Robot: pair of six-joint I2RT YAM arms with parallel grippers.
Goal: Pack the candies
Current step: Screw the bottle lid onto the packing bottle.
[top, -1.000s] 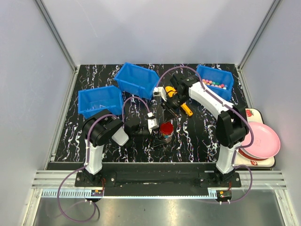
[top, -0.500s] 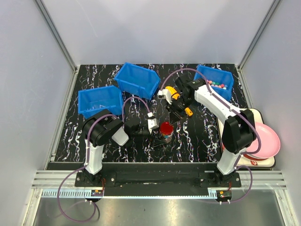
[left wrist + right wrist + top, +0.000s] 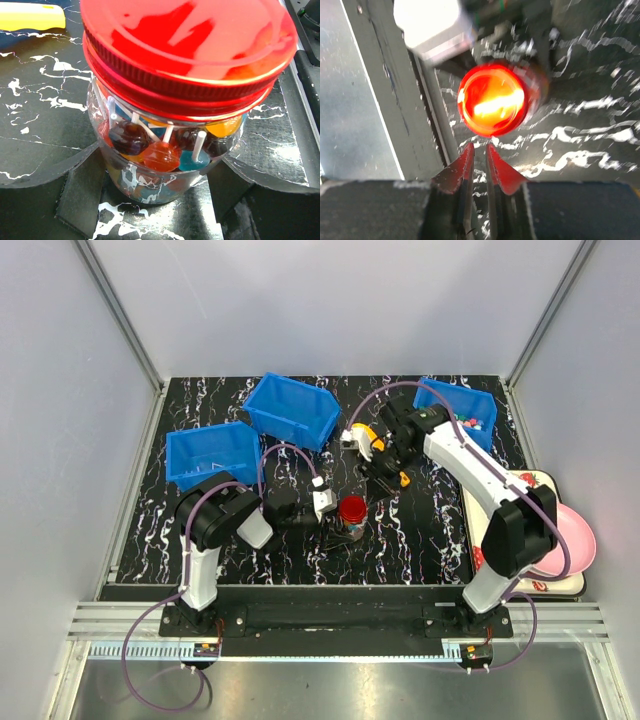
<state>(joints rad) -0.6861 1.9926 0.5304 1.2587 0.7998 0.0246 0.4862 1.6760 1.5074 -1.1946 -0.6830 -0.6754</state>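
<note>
Left wrist view: the candies (image 3: 160, 156) are seen packed inside a glass jar (image 3: 125, 175) at the centre of the frame. They are round sweets on white sticks in red, orange, blue and dark tones, filling the jar up to the neck. A red lid (image 3: 185, 35) is set on the mouth of the jar; whether it is screwed down tight cannot be told. The jar is clamped by the left gripper (image 3: 152, 200), one dark pad pressed against each side of its base. A yellow scoop (image 3: 30, 16) is laid on the table at the upper left of that frame, apart from the jar. In the right wrist view the right gripper (image 3: 479, 147) is poised above the lid with its fingers drawn almost together and nothing between them. In the top external view more loose candies (image 3: 462, 420) are seen in the blue bin (image 3: 445, 400) at the upper right, well apart from the jar. The filling is judged to be done, or nearly so, and the lid is placed. Tightening the lid is judged to be the likely step left, unless the bin's candies are also meant to be packed.
</note>
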